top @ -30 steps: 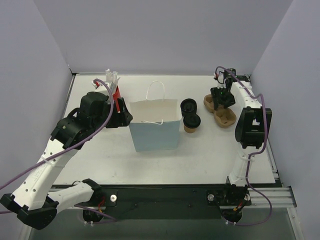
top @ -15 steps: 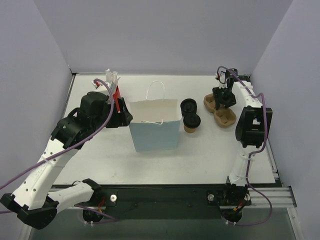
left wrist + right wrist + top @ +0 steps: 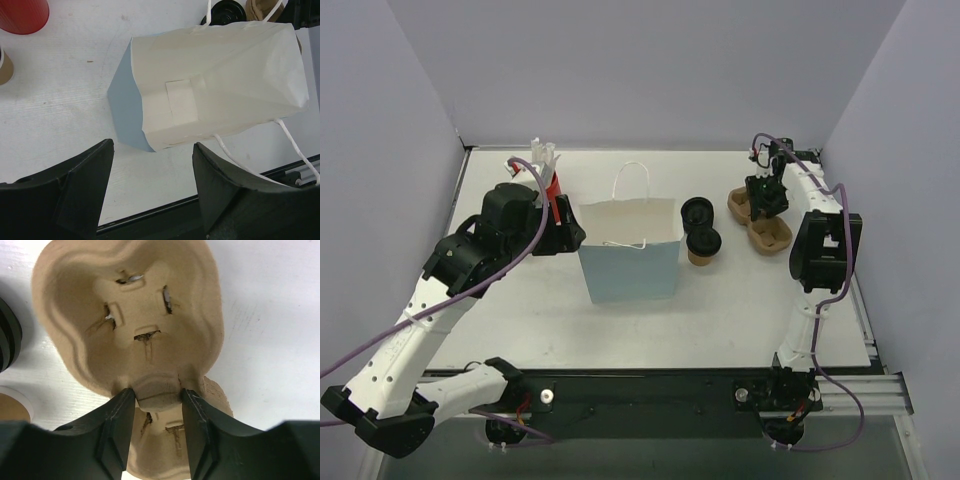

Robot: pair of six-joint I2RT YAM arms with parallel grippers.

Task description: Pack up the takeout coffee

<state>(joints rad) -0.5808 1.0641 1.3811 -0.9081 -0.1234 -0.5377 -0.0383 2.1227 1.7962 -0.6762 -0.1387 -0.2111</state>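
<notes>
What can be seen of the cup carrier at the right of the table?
The cup carrier is tan moulded pulp with two wells; the one in full view is empty, with torn slits in its floor. It lies flat on the table, right of the lidded coffee cup. The right gripper pinches the raised ridge between the wells.
</notes>
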